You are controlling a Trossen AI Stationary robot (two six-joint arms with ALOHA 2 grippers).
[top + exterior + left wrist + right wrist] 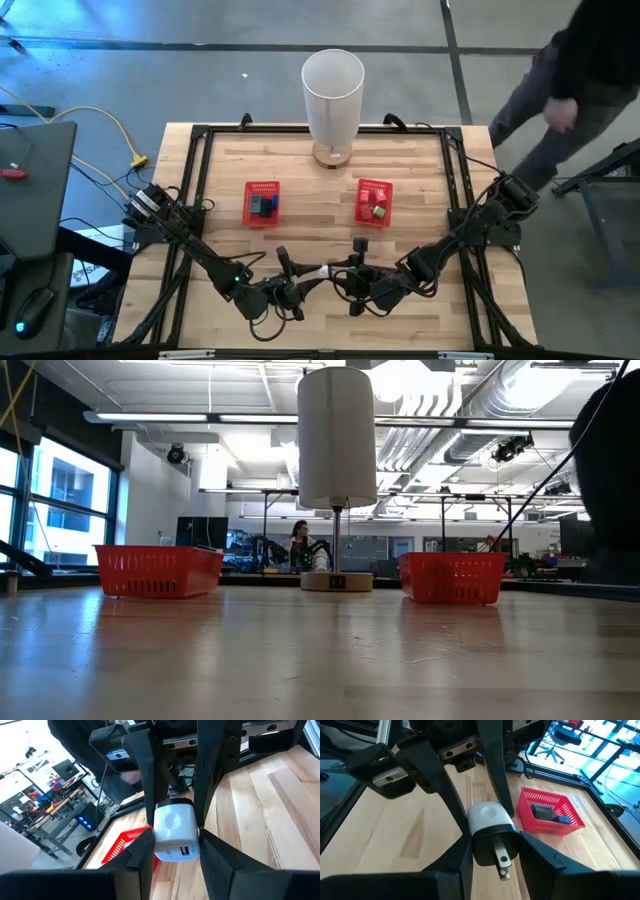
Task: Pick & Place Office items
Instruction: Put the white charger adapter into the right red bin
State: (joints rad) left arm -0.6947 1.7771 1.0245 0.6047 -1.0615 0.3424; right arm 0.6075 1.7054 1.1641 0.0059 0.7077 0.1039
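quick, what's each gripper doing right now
Left gripper: closed on the white charger plug.
Right gripper: closed on the same white charger plug, from its pronged end.

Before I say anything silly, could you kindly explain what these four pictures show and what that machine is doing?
It is a robot with two dark arms at a wooden table. One picture looks straight down, one looks level across the tabletop, and two come from cameras on the wrists. On the table stand two red baskets, the left basket and the right basket, each with small items inside, and a tall white cylinder on a round base. Near the front edge the left gripper and the right gripper meet, and both are closed on one white plug adapter, as if passing it between them. A person walks beside the table.
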